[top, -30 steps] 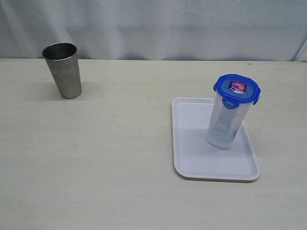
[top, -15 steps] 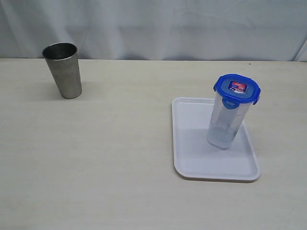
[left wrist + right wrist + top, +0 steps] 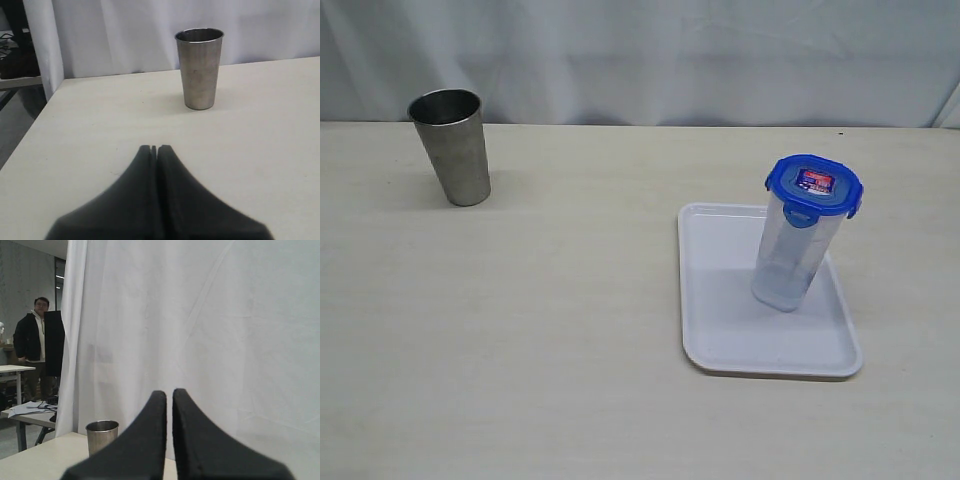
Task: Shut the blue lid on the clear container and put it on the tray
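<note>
Far left of the exterior view, towards the back of the bench (image 3: 570, 300), there's a steel cup (image 3: 451, 145) standing upright with its mouth up. It's well apart from everything else, with pale bench top between it and the tray. A white curtain (image 3: 670, 60) hangs along the back.

Over on the right half is the tray (image 3: 720, 340), lying flat on the bench. The clear container (image 3: 790, 255) stands on it, in the far right part, base down on the tray floor. It looks a bit tilted from this angle, and I can't say if that's real lean or just the camera. The blue lid (image 3: 814, 185) sits on top of the container, little red-blue label facing up, and the flap facing the camera is folded down against the wall.

Left gripper (image 3: 154, 148): its wrist view shows the two fingers pressed together with nothing between them, hovering over the bench and pointing at the steel cup.

Right gripper (image 3: 169, 395): fingers together too, just a thin slit between them, holding nothing. It's aimed at the curtain, with the cup's rim low in its view and a person (image 3: 31, 340) standing off past the curtain edge.
</note>
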You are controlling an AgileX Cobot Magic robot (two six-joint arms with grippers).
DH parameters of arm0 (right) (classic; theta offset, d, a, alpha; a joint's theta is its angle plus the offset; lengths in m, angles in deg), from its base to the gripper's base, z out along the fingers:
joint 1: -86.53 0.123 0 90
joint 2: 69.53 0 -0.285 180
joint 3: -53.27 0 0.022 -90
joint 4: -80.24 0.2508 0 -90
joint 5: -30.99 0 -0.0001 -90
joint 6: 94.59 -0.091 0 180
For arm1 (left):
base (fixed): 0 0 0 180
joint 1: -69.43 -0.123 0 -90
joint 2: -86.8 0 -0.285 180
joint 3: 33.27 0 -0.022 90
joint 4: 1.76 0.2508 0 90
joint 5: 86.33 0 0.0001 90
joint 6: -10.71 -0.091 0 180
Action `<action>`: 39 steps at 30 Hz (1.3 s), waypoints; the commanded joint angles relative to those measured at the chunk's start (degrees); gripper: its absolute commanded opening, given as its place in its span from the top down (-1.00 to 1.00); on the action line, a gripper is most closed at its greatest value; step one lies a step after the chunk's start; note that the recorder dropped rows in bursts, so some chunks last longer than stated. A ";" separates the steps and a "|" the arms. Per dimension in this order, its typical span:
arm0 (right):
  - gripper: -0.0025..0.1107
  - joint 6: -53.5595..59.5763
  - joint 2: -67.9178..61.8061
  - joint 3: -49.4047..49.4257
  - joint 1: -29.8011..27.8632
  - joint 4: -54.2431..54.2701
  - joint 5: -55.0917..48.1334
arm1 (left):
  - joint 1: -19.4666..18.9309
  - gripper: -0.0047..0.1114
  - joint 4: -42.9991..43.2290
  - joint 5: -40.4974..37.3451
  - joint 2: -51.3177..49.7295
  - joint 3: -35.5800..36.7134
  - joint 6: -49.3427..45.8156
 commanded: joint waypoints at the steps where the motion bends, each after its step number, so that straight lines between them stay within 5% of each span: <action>1: 0.88 0.24 0.21 0.23 -0.34 0.10 0.27 | -0.65 0.92 -0.01 -0.16 0.22 0.18 0.63; 39: 0.88 0.37 0.21 0.32 -0.34 0.10 0.27 | -0.68 0.92 0.29 -0.02 0.22 0.18 1.64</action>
